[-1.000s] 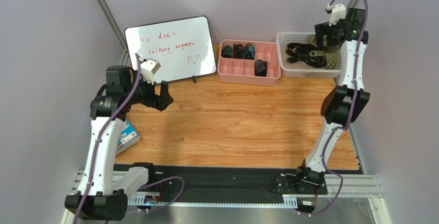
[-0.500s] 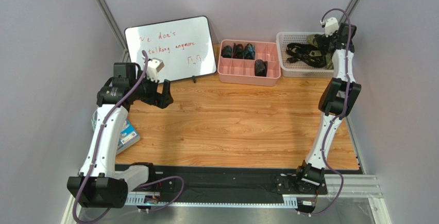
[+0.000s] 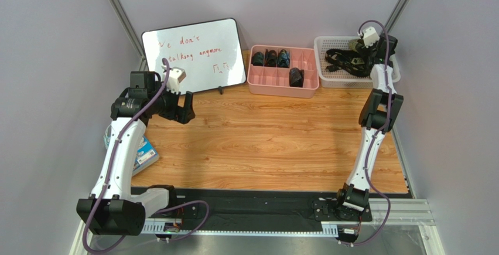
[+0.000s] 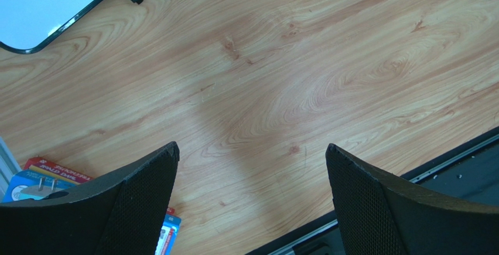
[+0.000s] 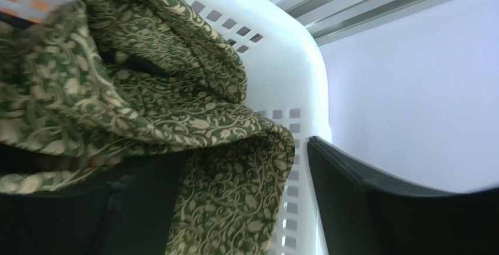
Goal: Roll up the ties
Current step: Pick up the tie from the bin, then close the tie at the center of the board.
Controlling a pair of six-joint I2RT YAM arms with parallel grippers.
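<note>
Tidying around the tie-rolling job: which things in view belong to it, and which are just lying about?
For the job:
- green patterned tie
- dark ties
- white basket holding them
- pink tray, some compartments holding dark rolls, probably finished ties

Lying about:
- whiteboard with red writing
- coloured packet at the left

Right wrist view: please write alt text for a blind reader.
A green tie with a pale vine pattern lies bunched in the corner of a white basket. The right gripper stands open around one fold of it.
</note>
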